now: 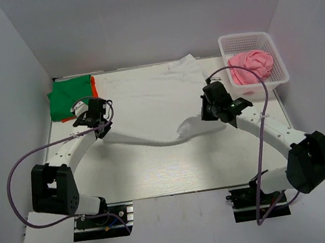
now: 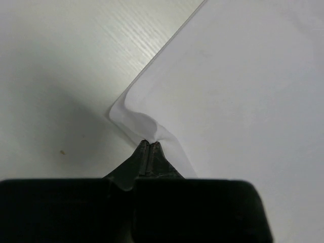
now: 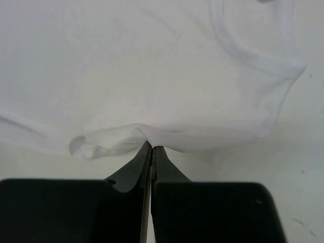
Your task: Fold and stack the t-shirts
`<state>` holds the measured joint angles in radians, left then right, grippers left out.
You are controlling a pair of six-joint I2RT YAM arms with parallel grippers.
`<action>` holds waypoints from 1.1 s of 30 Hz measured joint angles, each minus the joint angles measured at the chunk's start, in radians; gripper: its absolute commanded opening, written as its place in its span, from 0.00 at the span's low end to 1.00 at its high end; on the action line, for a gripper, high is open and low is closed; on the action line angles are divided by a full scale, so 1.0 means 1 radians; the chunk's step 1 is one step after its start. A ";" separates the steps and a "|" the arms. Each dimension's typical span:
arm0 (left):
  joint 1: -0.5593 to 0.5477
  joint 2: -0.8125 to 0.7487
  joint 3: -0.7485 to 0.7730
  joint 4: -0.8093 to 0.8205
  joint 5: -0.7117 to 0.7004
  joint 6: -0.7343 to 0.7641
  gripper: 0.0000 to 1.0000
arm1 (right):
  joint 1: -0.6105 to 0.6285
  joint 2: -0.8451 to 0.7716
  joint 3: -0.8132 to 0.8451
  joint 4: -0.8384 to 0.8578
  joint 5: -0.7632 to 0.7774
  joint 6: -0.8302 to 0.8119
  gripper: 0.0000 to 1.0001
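Centrally, the white shirt (image 1: 147,93) is spread over the far half of the counter (image 1: 158,179). Its near hem is raised off the surface and strung in a sagging line between the two arms. The hem's left end is met by the left fingers (image 1: 106,128) and its right end by the right fingers (image 1: 205,116), but from above the grip itself cannot be made out.

That detail is supplied by the wrist views. In the left wrist view, the left fingers (image 2: 150,151) are seen pressed together on a crumpled corner of the white shirt (image 2: 243,101), with bare counter (image 2: 61,76) to the left of the cloth edge. In the right wrist view, the right fingers (image 3: 153,152) are clamped on a rolled fold of the white shirt (image 3: 152,66). A curved seam is visible at the upper right, with counter (image 3: 304,172) beyond it.

Only the top view takes in the rest. A green shirt (image 1: 69,99) is folded at the far left corner, and an orange shirt (image 1: 94,86) shows as a strip along its right edge, just beside the white shirt. A pink shirt (image 1: 252,65) is bundled in the basket (image 1: 281,73) at the far right.
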<state>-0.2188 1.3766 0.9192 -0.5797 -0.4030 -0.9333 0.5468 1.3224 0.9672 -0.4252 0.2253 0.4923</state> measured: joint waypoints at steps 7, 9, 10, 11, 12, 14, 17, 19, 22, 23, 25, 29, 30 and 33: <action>0.005 0.166 0.159 -0.005 -0.045 0.018 0.00 | -0.085 0.127 0.142 0.047 0.037 -0.050 0.00; 0.011 0.214 0.204 -0.015 -0.061 0.020 0.00 | -0.111 0.171 0.179 0.060 0.034 -0.061 0.00; 0.018 0.248 0.234 -0.018 -0.073 0.021 0.00 | -0.123 0.192 0.196 0.066 0.032 -0.068 0.00; 0.021 0.264 0.247 -0.020 -0.079 0.022 0.00 | -0.137 0.220 0.217 0.074 0.026 -0.078 0.00; 0.029 0.291 0.271 -0.021 -0.087 0.024 0.00 | -0.148 0.250 0.243 0.074 0.023 -0.085 0.00; 0.043 0.346 0.320 -0.021 -0.097 0.028 0.00 | -0.171 0.321 0.300 0.091 0.011 -0.098 0.00; 0.065 0.452 0.413 -0.034 -0.110 0.024 0.24 | -0.199 0.435 0.388 0.106 -0.006 -0.119 0.00; 0.079 0.524 0.481 -0.060 -0.113 0.024 0.62 | -0.216 0.516 0.461 0.109 -0.019 -0.132 0.20; 0.093 0.625 0.589 -0.101 -0.114 0.010 1.00 | -0.239 0.635 0.581 0.100 -0.038 -0.165 0.61; 0.096 0.640 0.605 -0.105 -0.114 0.006 1.00 | -0.241 0.655 0.605 0.095 -0.041 -0.167 0.66; 0.102 0.647 0.617 -0.108 -0.111 0.015 1.00 | -0.248 0.676 0.636 0.090 -0.053 -0.190 0.69; 0.103 0.577 0.570 -0.047 -0.035 0.078 1.00 | -0.249 0.658 0.621 0.093 -0.103 -0.206 0.70; 0.100 0.546 0.538 -0.013 -0.007 0.095 1.00 | -0.249 0.645 0.598 0.098 -0.114 -0.205 0.72; 0.089 0.428 0.414 0.091 0.106 0.146 1.00 | -0.247 0.593 0.489 0.117 -0.152 -0.195 0.72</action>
<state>-0.1299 1.8050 1.3334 -0.4889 -0.2970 -0.7868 0.3000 1.9152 1.4563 -0.3084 0.0734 0.2970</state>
